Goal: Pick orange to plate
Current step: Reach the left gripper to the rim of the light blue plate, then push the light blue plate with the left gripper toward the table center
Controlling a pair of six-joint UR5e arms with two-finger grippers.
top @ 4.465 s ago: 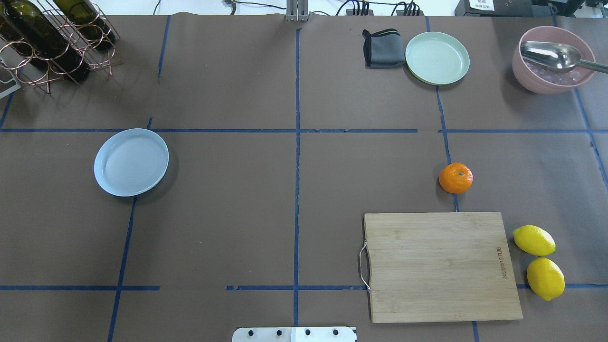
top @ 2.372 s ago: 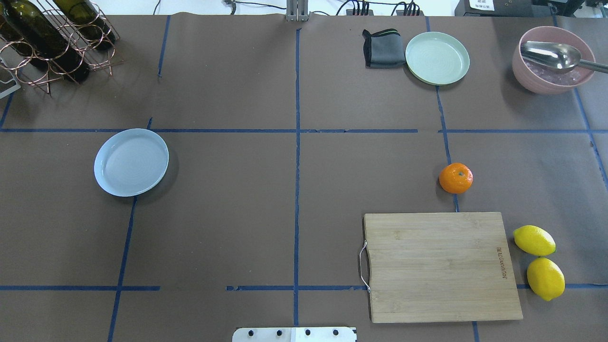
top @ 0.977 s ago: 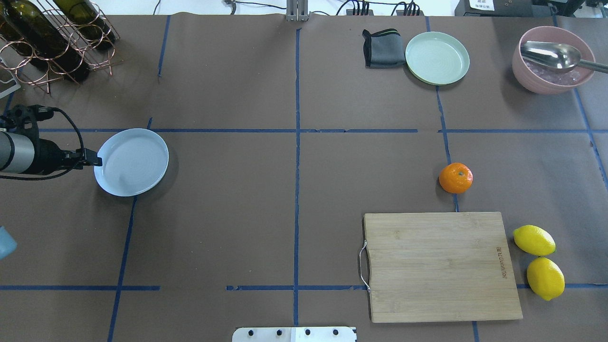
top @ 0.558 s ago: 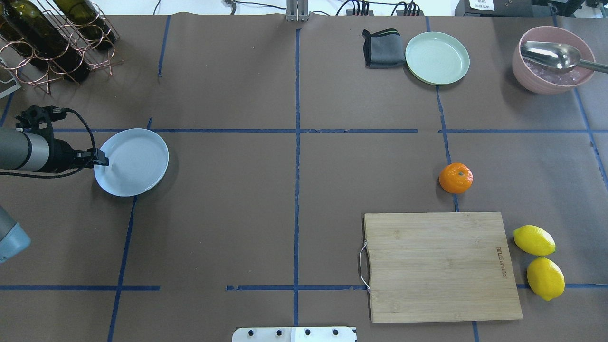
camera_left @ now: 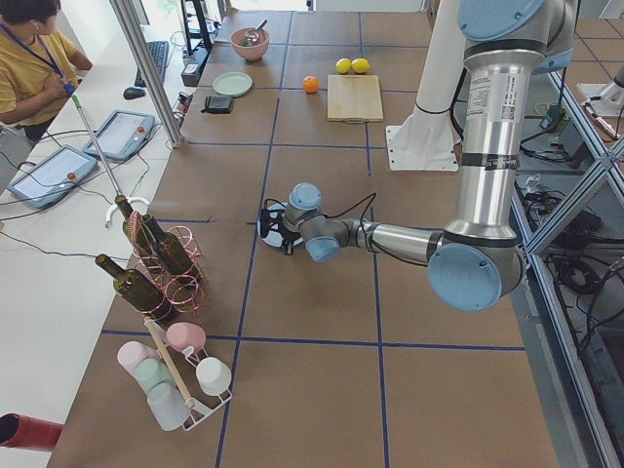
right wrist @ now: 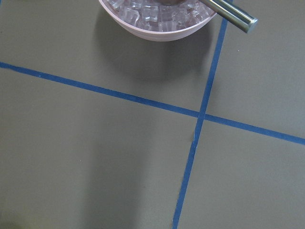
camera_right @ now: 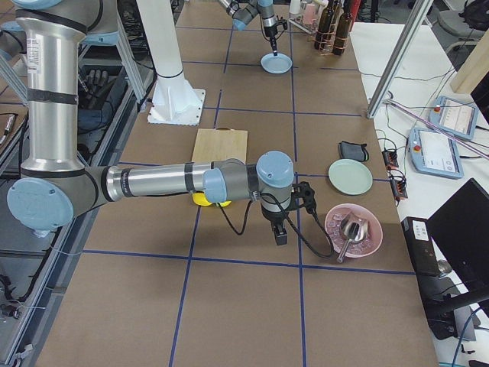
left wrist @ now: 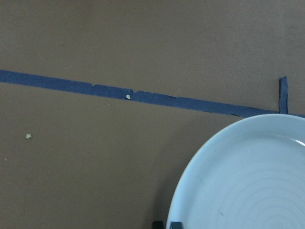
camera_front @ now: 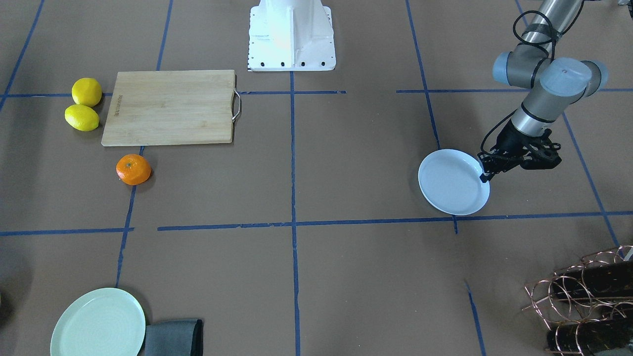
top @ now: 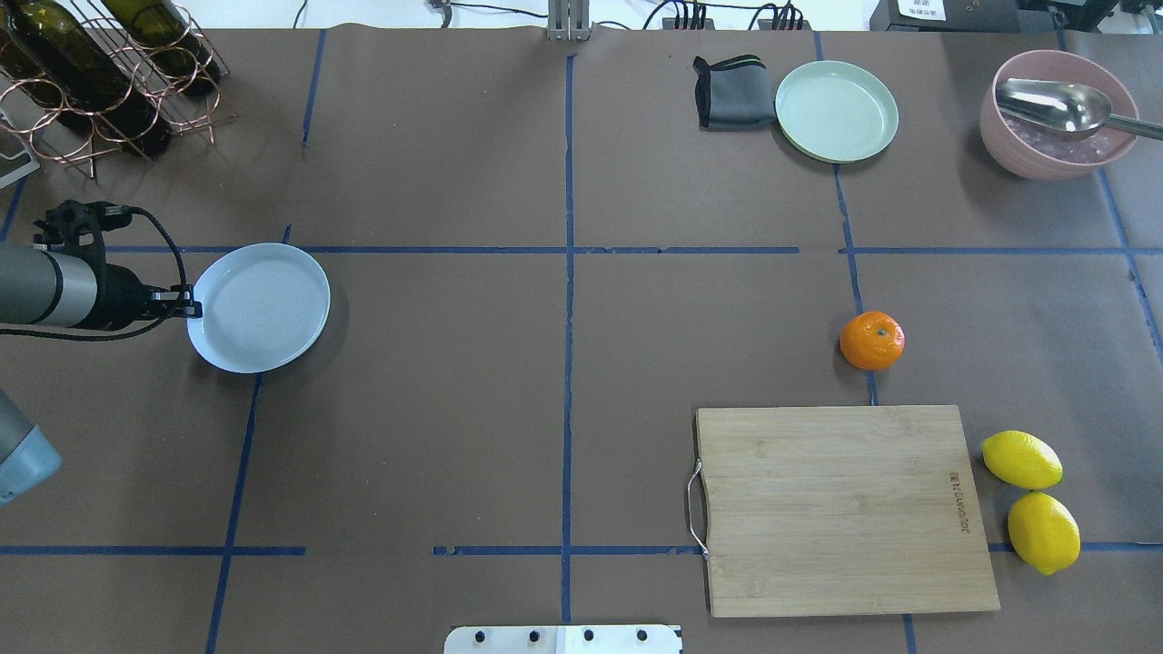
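The orange (top: 871, 340) lies on the brown table just beyond the cutting board, right of centre; nothing touches it. Far to the left lies the pale bluish-white plate (top: 259, 307). My left gripper (top: 191, 309) reaches in from the left, low over the table, shut on the plate's left rim. In the left wrist view its fingertips (left wrist: 175, 224) sit close together at the plate (left wrist: 248, 181) edge. My right gripper (camera_right: 280, 235) shows only in the exterior right view, hanging over the table near the pink bowl; I cannot tell whether it is open or shut.
A wooden cutting board (top: 845, 509) lies at the near right with two lemons (top: 1021, 459) beside it. A mint-green plate (top: 836, 111), a grey cloth (top: 731, 93) and a pink bowl with a spoon (top: 1058, 113) stand at the far right. A wine rack (top: 100, 73) fills the far left corner.
My left arm came in from the left and closed in on the plate's rim. The plate has since shifted slightly right. The orange has not moved.
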